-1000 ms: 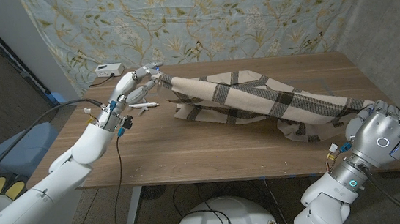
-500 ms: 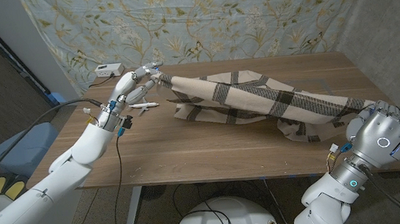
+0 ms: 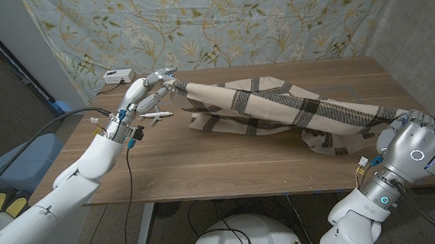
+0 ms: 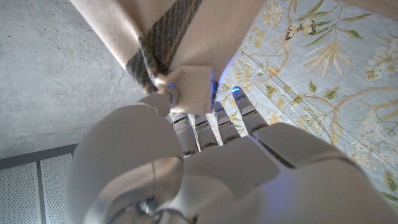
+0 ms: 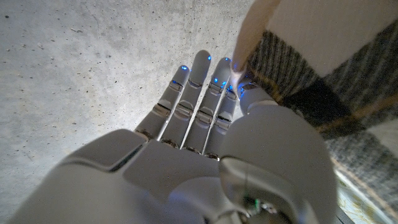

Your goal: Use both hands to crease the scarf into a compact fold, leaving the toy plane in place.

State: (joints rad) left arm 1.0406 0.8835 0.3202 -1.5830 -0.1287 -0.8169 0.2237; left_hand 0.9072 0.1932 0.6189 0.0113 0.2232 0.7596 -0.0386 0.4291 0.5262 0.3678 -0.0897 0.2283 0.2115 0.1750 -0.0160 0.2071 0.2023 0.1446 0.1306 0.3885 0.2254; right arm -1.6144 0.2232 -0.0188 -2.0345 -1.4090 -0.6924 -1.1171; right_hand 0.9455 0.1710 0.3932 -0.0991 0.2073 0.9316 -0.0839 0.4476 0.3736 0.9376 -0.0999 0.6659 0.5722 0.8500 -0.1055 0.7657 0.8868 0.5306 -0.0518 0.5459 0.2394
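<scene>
We see the left hand (image 3: 150, 88) pinching one corner of the plaid scarf (image 3: 280, 108), lifted off the counter (image 3: 205, 163), while the right hand (image 3: 421, 144) grips the opposite end near the counter's edge. The scarf hangs stretched between them, sagging onto the counter. The toy plane (image 3: 155, 114) lies just beneath the left hand.

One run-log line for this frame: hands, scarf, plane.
left hand: pinches scarf corner, lifted | right hand: grips opposite end at table edge | toy plane: on table, untouched | fold: not yet made
</scene>
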